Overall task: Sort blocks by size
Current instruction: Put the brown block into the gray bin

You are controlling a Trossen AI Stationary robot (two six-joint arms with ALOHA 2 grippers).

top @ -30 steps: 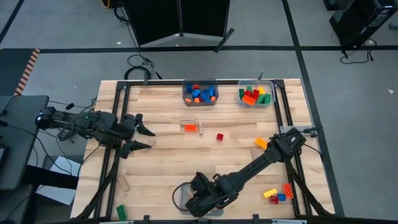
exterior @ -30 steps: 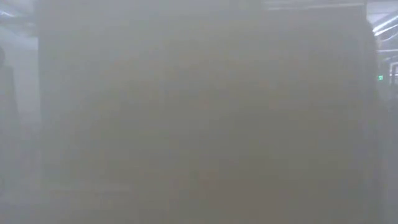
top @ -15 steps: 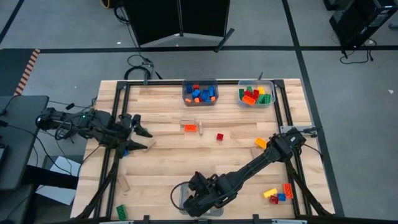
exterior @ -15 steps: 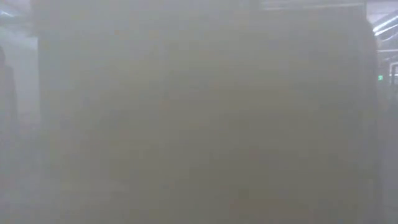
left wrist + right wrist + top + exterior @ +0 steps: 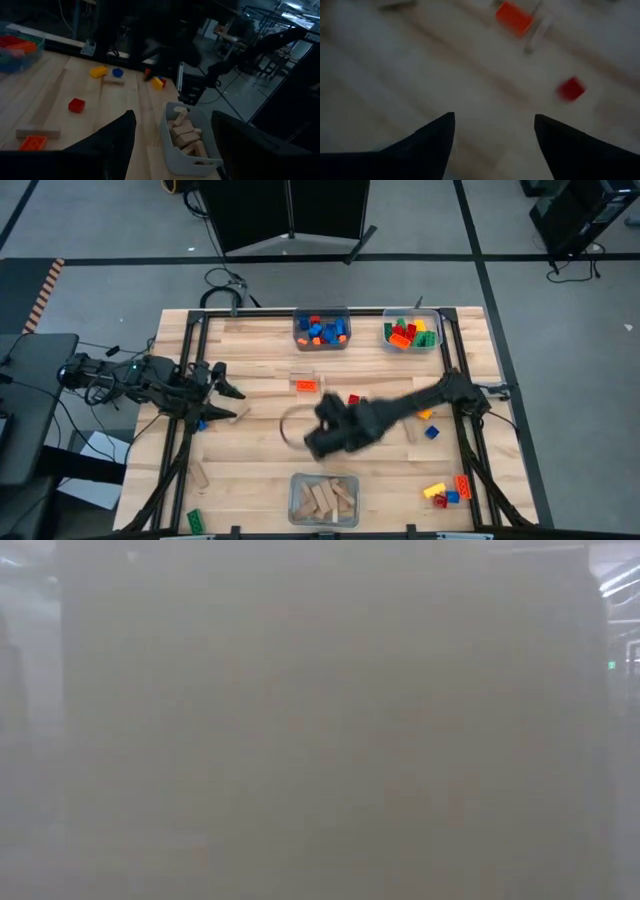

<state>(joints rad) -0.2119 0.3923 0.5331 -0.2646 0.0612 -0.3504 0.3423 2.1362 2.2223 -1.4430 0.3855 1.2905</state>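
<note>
The table (image 5: 260, 450) is pale wood in planks with visible grain, matt, edged by a dark metal frame (image 5: 185, 380). The bin (image 5: 187, 137) at lower centre looks like translucent plastic and holds plain, unpainted tan wooden blocks (image 5: 323, 498). The studded bricks (image 5: 412, 332) in the upper-right bin are bright, smooth plastic. Both arms and each pincer's fingers (image 5: 117, 140) look matt black.

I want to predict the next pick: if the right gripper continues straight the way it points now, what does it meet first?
Probably the orange brick; the right gripper, fingers open, has only bare table nearer. The small red block lies off to one side. Depth is uncertain.
</note>
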